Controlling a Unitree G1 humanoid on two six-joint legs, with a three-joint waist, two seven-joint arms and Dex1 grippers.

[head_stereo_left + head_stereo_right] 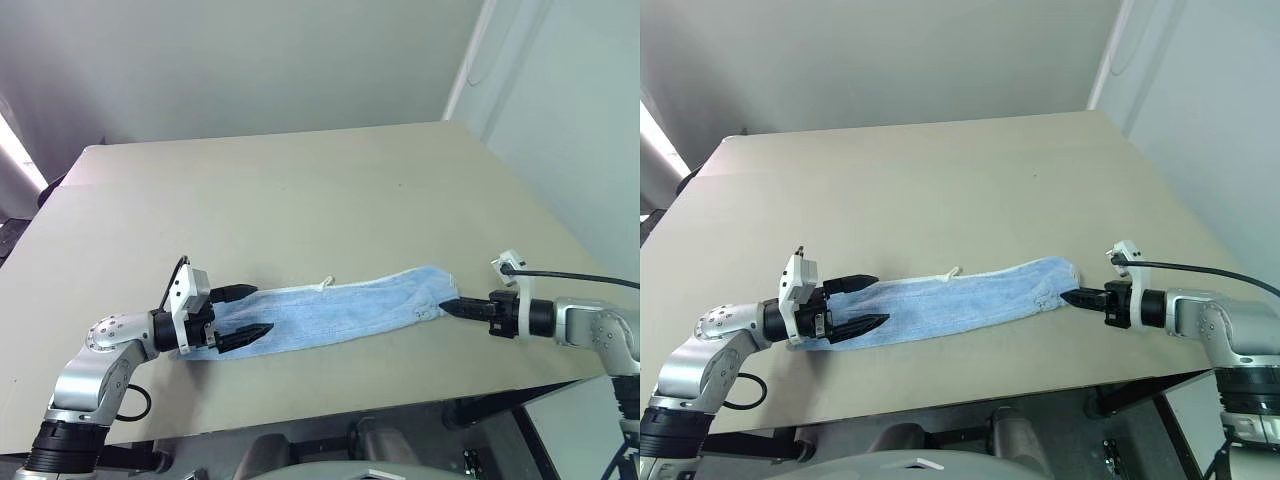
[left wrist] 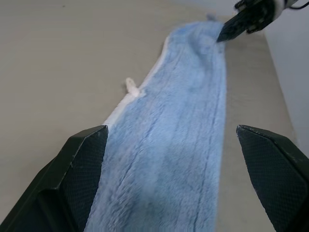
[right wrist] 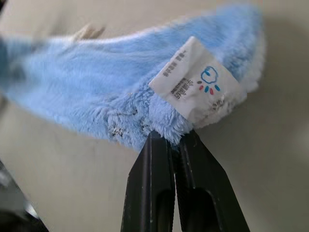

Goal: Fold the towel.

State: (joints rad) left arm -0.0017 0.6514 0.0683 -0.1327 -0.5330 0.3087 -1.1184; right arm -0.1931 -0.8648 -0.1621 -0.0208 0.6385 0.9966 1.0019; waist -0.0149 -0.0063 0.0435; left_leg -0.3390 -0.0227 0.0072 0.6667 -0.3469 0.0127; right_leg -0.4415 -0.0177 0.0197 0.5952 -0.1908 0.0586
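Towel [image 1: 340,310] lies as a long narrow strip on the bench [image 1: 300,200], more folding left. My right claw [image 1: 447,306] at 3 o'clock is pinched on its end; left claw [image 1: 245,312] gapes at 9.

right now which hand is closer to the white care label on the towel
Right. The right hand is pinched shut on the towel beside the label; the open left hand straddles the opposite end.

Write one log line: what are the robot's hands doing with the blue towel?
towel: flat strip on table | right gripper: shut on towel end beside label | left gripper: open, straddling other end
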